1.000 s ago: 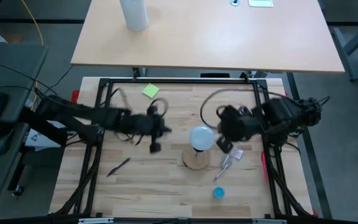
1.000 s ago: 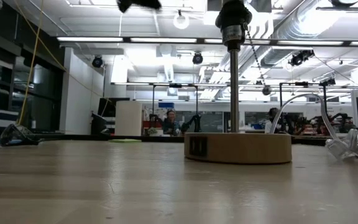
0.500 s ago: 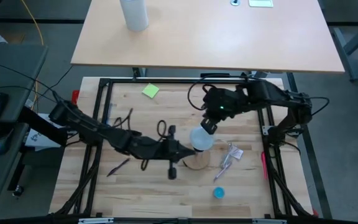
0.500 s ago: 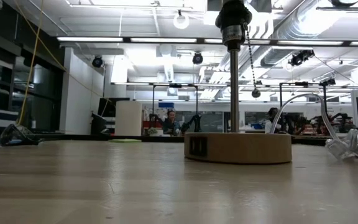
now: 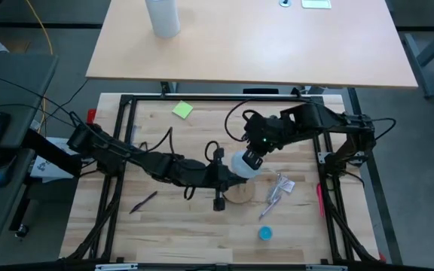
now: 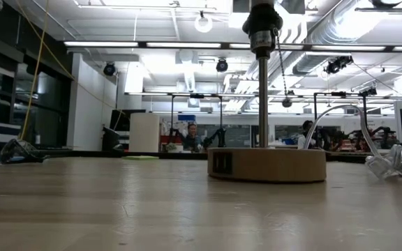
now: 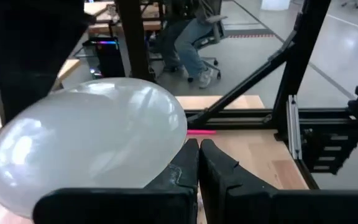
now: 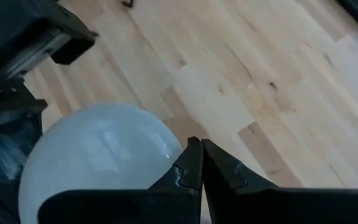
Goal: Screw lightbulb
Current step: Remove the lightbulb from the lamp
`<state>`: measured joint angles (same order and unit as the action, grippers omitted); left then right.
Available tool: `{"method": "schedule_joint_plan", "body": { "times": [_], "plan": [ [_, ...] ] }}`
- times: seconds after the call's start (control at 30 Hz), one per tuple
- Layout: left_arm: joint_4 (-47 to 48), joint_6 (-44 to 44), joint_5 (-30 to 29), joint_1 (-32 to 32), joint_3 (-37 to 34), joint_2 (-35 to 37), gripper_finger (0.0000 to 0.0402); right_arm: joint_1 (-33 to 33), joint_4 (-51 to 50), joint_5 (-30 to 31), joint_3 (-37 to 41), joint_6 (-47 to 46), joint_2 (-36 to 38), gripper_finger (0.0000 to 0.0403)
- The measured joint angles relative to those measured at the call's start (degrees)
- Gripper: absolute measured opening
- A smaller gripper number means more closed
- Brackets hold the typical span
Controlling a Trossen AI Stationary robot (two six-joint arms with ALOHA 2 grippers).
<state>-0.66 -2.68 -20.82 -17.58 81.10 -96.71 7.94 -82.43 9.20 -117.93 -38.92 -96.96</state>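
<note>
Lightbulb (image 5: 244,166) on lamp base (image 5: 239,196); left pincer (image 5: 227,174) and right pincer (image 5: 252,159) clenched empty, flanking globe

You've got a light butcher-block wooden table (image 5: 194,218) inside a black metal frame (image 5: 217,98). Sitting on it: a round wooden disc base (image 6: 267,164) roughly mid-table, a yellow-green sticky note (image 5: 182,110) up near the far edge, a dark pen-like thing (image 5: 145,202) toward the left front, a crinkly clear plastic wrapper (image 5: 278,188) just right of the base, and a small blue cap (image 5: 265,233) near the front, below that wrapper.
</note>
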Motion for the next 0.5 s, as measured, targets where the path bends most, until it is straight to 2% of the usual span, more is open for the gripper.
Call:
{"method": "schedule_joint_plan", "body": {
  "times": [0.2,0.5],
  "plan": [
    [3.4,1.7,2.1,2.4,0.1,0.7,0.0,3.3,-2.7,3.8,0.0,-4.5,0.1,0.0],
    [11.0,8.5,-1.9,4.6,0.0,2.8,0.0,6.0,-7.7,4.0,-0.1,-9.4,0.6,0.0]
  ]
}}
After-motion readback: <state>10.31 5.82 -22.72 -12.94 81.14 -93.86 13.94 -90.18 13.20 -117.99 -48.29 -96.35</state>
